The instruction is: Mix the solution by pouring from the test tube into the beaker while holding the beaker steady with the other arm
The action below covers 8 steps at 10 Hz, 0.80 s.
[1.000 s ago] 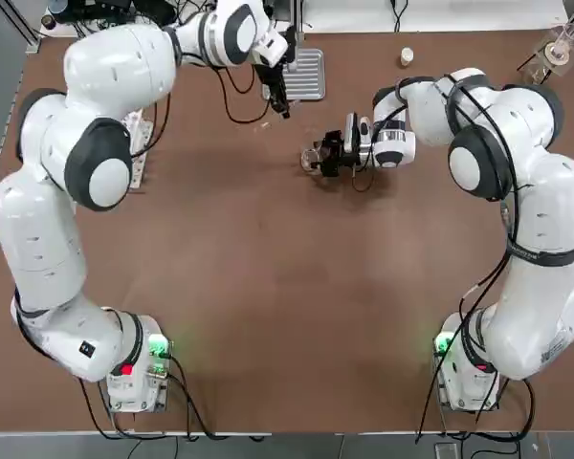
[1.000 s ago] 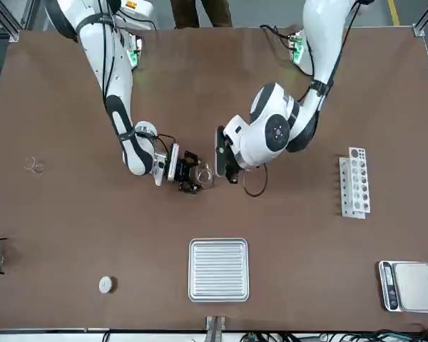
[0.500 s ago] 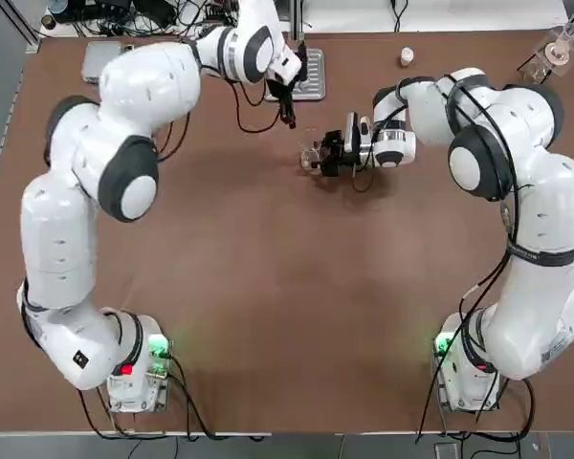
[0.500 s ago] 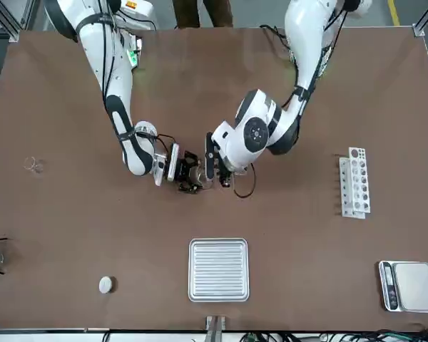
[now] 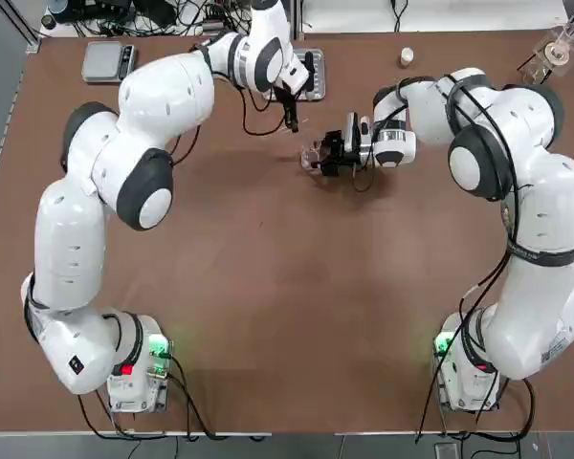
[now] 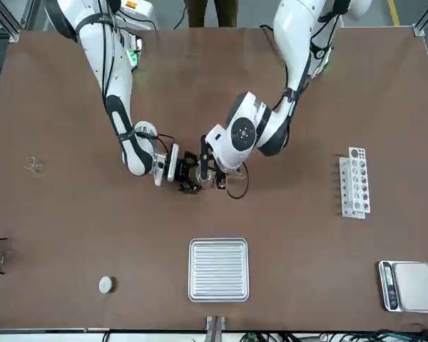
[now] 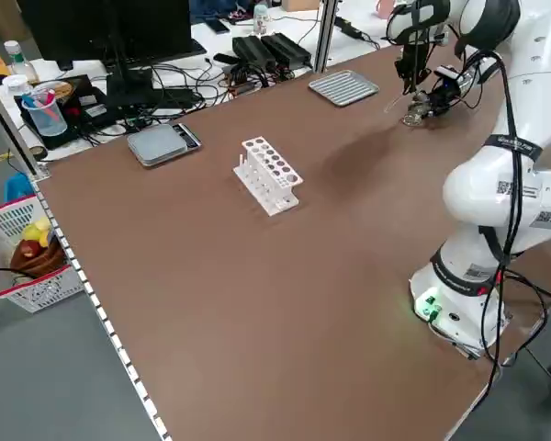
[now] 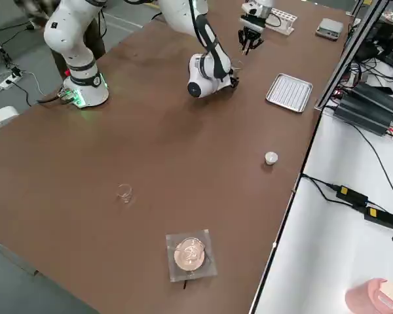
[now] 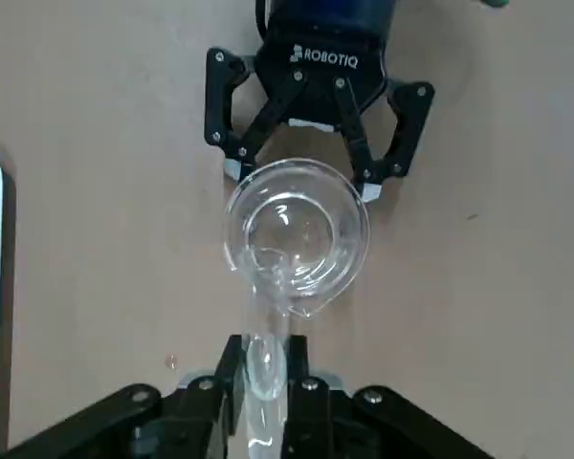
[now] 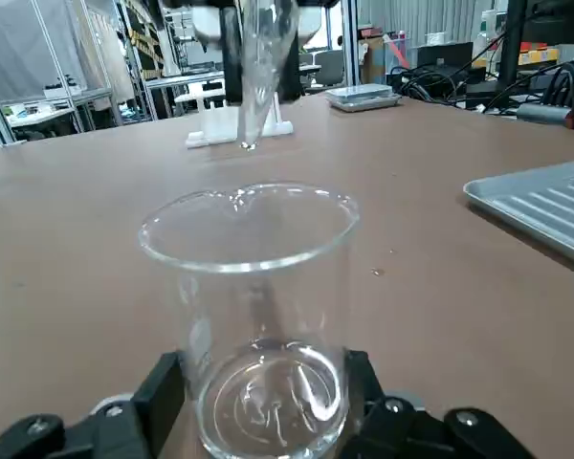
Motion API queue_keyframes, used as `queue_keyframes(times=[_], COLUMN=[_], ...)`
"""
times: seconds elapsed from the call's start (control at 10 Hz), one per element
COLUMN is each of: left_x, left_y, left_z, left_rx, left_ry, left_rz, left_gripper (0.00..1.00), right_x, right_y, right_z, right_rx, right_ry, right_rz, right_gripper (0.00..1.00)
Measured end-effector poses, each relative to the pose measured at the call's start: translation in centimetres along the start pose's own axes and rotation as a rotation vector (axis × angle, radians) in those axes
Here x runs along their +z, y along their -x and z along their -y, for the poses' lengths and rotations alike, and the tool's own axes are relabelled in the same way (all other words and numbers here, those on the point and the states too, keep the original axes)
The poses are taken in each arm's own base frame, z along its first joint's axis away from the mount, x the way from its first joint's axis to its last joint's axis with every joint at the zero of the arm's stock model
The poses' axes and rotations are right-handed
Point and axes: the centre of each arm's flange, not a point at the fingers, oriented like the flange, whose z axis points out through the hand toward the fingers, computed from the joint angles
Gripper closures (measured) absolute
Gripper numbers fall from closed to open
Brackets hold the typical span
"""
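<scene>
- Since the earlier frame, the white left arm has swung its black two-finger gripper (image 9: pixel 265 352) toward the beaker; in the front view it has shifted left, near the middle of the frame. The white right arm hasn't moved.
- The clear glass beaker (image 10: pixel 268 373), round-rimmed with a small spout, is upper centre in the overhead view. The right arm's black gripper (image 9: pixel 303 180) is there too, its pincer clamped round the glass.
- The left pincer is closed on a slender clear glass test tube (image 9: pixel 266 416), whose far end reaches over the beaker's spout side in the left wrist view.
- The grey ribbed tray (image 6: pixel 218 271) lies lower centre of the front view, apart from both.
- By my reckoning, both pick-ups are done and the tube is nearly in place. I can't tell whether anything has been poured; tipping out and mixing look still to do.
</scene>
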Motion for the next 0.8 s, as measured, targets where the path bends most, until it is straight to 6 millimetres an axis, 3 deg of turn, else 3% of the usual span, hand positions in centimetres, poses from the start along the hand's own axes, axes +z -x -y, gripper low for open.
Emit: queue_keyframes(times=[0.3,0.8], left_x=[0.5,2.1], left_y=[-0.3,-2.6], left_z=[-0.2,-2.4], left_rx=[0.021,0.05], left_ry=[-0.026,-0.073], left_rz=[0.043,0.123], left_gripper=[0.79,0.79], right_x=[0.0,-0.1], right_y=[0.0,0.0], right_z=[0.0,-0.1], right_rx=[0.002,0.009], right_ry=[0.001,0.002], right_rz=[0.0,0.001], right_gripper=[0.26,0.26])
